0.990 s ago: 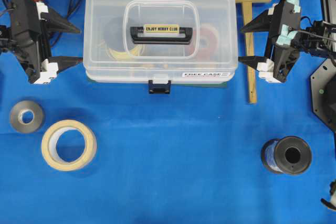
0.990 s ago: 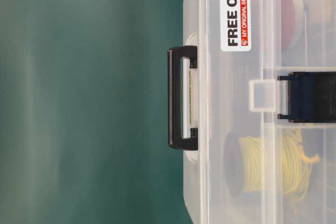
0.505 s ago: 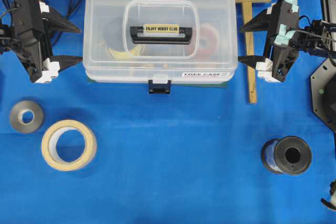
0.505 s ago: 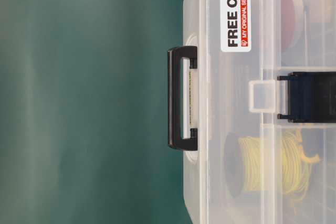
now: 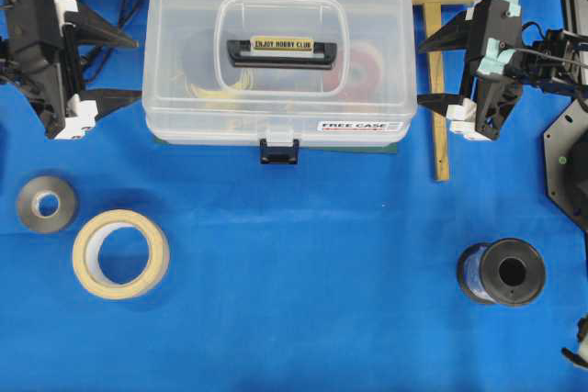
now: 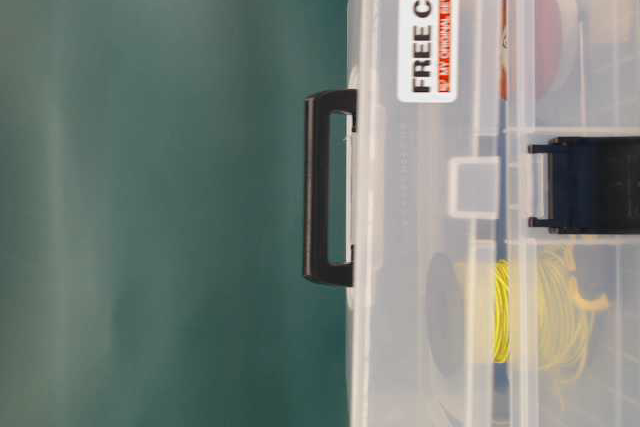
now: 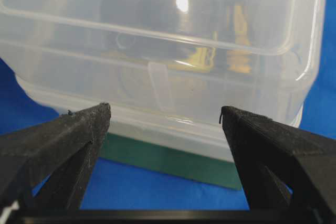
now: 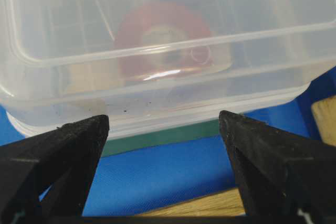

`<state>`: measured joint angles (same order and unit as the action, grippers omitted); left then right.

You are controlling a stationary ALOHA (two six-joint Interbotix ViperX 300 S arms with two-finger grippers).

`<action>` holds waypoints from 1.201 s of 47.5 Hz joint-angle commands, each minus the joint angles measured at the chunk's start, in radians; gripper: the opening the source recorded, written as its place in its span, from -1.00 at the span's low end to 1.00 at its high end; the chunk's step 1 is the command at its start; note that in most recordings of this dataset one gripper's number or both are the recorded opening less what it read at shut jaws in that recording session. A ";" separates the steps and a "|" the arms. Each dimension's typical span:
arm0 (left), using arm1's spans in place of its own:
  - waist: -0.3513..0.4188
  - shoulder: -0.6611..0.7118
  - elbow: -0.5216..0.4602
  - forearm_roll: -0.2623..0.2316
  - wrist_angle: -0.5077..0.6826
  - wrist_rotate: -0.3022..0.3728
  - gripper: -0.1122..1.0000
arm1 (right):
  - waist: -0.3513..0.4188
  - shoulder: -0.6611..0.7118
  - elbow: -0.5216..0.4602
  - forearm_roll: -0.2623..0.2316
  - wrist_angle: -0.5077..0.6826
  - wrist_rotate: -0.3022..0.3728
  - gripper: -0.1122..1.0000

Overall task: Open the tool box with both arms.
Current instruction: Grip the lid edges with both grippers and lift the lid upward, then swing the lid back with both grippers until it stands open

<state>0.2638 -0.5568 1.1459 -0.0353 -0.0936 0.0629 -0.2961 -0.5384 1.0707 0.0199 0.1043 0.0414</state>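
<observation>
The clear tool box [image 5: 280,61] sits on a green mat at the back middle, with its black handle [image 5: 281,48] on top and the dark blue latch [image 5: 278,150] hanging down at the front. In the table-level view the lid [image 6: 430,247] stands slightly raised, and its tab [image 6: 473,187] is apart from the latch [image 6: 590,184]. My left gripper [image 5: 140,69] is open at the box's left end, which fills the left wrist view [image 7: 157,51]. My right gripper [image 5: 419,73] is open at the box's right end [image 8: 157,35]. I cannot tell whether the fingertips touch the box.
A wooden mallet [image 5: 436,61] lies just right of the box, under my right gripper. A masking tape roll [image 5: 120,252] and a grey roll [image 5: 47,203] lie at the front left. A black spool [image 5: 502,272] stands at the front right. Black hardware [image 5: 570,162] sits at the right edge.
The lid has lifted: the handle, sticker and lid tab moved away from the latch in the table-level view. Both grippers shifted slightly toward the back, still open.
</observation>
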 commanded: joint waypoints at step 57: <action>0.138 -0.031 -0.150 -0.003 -0.012 0.037 0.85 | -0.129 -0.164 -0.123 -0.020 -0.003 0.011 0.72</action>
<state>0.4065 -0.5906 1.0723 -0.0337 -0.0874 0.1043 -0.4218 -0.7041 1.0155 -0.0061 0.1565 0.0414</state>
